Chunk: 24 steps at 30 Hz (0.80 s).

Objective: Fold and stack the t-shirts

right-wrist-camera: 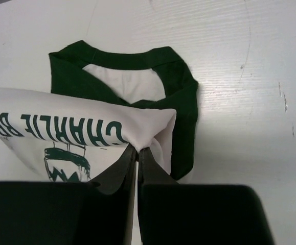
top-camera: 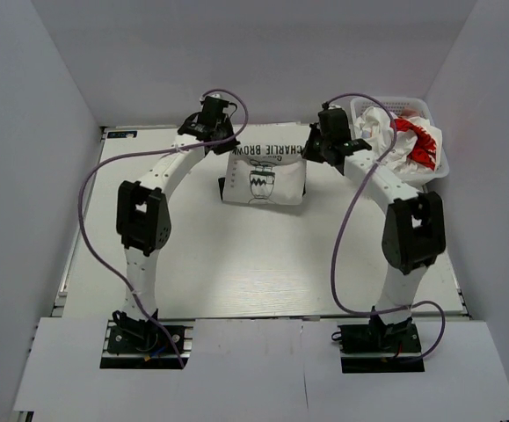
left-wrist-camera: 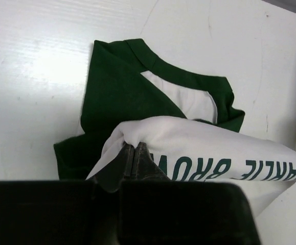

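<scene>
The white t-shirt with dark green sleeves and neck [top-camera: 265, 171] lies partly folded at the table's far middle, with green "CHARLIE BROWN" print showing. My left gripper [top-camera: 212, 134] is shut on its white cloth at the left corner [left-wrist-camera: 130, 145]. My right gripper [top-camera: 324, 145] is shut on the white cloth at the right corner [right-wrist-camera: 140, 148]. Both hold the folded edge lifted over the green neck [left-wrist-camera: 137, 76] [right-wrist-camera: 127, 64]. The second t-shirt, white with red print [top-camera: 408, 141], lies crumpled in the basket.
A white plastic lattice basket [top-camera: 436, 163] stands at the back right corner, close to my right arm. White walls enclose the table on the left, back and right. Purple cables loop off both arms.
</scene>
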{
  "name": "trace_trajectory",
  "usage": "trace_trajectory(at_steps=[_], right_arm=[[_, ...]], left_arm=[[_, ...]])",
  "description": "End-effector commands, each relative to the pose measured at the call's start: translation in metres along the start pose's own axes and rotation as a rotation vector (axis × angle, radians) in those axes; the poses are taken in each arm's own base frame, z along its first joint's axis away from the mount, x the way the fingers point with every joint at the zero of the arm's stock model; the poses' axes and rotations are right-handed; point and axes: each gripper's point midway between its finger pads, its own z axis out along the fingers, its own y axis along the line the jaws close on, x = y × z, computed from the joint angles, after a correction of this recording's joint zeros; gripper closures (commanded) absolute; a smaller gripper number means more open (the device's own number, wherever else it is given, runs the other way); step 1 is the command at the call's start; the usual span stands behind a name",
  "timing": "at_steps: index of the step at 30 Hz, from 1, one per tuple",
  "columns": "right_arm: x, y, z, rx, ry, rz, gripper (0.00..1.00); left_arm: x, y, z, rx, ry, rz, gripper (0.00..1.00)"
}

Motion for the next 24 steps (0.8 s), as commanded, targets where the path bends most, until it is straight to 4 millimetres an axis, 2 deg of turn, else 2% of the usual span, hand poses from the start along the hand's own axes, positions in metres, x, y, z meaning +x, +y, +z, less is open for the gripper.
trace_trajectory(at_steps=[1, 2, 3, 4, 5, 6, 7, 8, 9, 10, 12, 13, 14, 15, 16, 17, 18, 19, 20, 22, 23, 24], right_arm=[[-0.024, -0.007, 0.018, 0.014, -0.034, 0.009, 1.00], [-0.026, -0.011, 0.035, 0.022, -0.027, 0.014, 1.00], [-0.024, -0.011, 0.039, 0.019, -0.011, 0.019, 1.00], [-0.038, -0.010, 0.041, 0.015, -0.033, 0.025, 1.00], [-0.026, -0.016, 0.058, 0.024, 0.001, 0.028, 1.00], [-0.026, -0.018, 0.064, 0.021, 0.000, 0.029, 1.00], [-0.040, -0.012, 0.064, 0.003, -0.025, 0.033, 1.00], [-0.029, -0.023, 0.080, 0.024, 0.003, 0.044, 1.00], [-0.028, -0.025, 0.084, 0.031, 0.006, 0.051, 1.00], [-0.035, -0.025, 0.089, 0.029, -0.014, 0.051, 1.00], [-0.035, -0.028, 0.098, 0.016, -0.012, 0.066, 1.00], [-0.039, -0.026, 0.098, 0.010, -0.020, 0.068, 1.00], [-0.039, -0.028, 0.101, 0.010, -0.018, 0.069, 1.00], [-0.038, -0.030, 0.104, 0.011, -0.012, 0.074, 0.96], [-0.041, -0.030, 0.103, 0.010, -0.016, 0.075, 0.81], [-0.042, -0.029, 0.102, -0.002, -0.014, 0.074, 0.62], [-0.045, -0.030, 0.100, -0.004, -0.018, 0.072, 0.10], [-0.045, -0.022, 0.097, -0.046, -0.007, 0.061, 0.10], [-0.045, -0.013, 0.091, -0.081, 0.002, 0.052, 0.10], [-0.046, -0.003, 0.080, -0.120, 0.008, 0.005, 0.10], [-0.048, 0.018, 0.064, -0.203, 0.013, -0.030, 0.10], [-0.051, 0.026, 0.060, -0.230, -0.006, -0.051, 0.10]], left_arm=[[-0.024, -0.006, 0.011, 0.057, -0.022, 0.003, 1.00], [-0.020, -0.008, 0.025, 0.069, -0.004, 0.004, 1.00], [-0.026, -0.008, 0.032, 0.084, -0.017, -0.003, 1.00], [-0.029, -0.005, 0.038, 0.089, -0.021, -0.010, 1.00], [-0.029, -0.002, 0.047, 0.099, -0.017, -0.015, 1.00], [-0.031, -0.005, 0.053, 0.116, -0.028, -0.015, 1.00], [-0.033, -0.010, 0.055, 0.141, -0.035, -0.014, 0.99], [-0.041, -0.008, 0.055, 0.155, -0.052, -0.020, 0.99], [-0.034, -0.007, 0.067, 0.166, -0.040, -0.010, 0.98], [-0.040, -0.010, 0.070, 0.200, -0.057, -0.013, 0.96], [-0.042, -0.016, 0.078, 0.234, -0.065, -0.009, 0.90], [-0.045, -0.021, 0.075, 0.254, -0.068, -0.007, 0.90], [-0.044, -0.013, 0.084, 0.243, -0.065, -0.004, 0.83], [-0.044, -0.016, 0.084, 0.259, -0.060, -0.002, 0.76], [-0.043, -0.019, 0.083, 0.275, -0.051, 0.000, 0.66], [-0.043, -0.019, 0.083, 0.275, -0.051, 0.000, 0.28], [-0.048, -0.022, 0.077, 0.282, -0.062, 0.001, 0.16], [-0.042, -0.018, 0.077, 0.273, -0.049, 0.008, 0.05], [-0.042, -0.018, 0.073, 0.272, -0.048, 0.008, 0.00], [-0.042, -0.016, 0.057, 0.258, -0.048, 0.007, 0.00], [-0.042, -0.016, 0.052, 0.260, -0.050, 0.007, 0.00], [-0.036, -0.024, 0.046, 0.274, -0.049, 0.017, 0.00]])
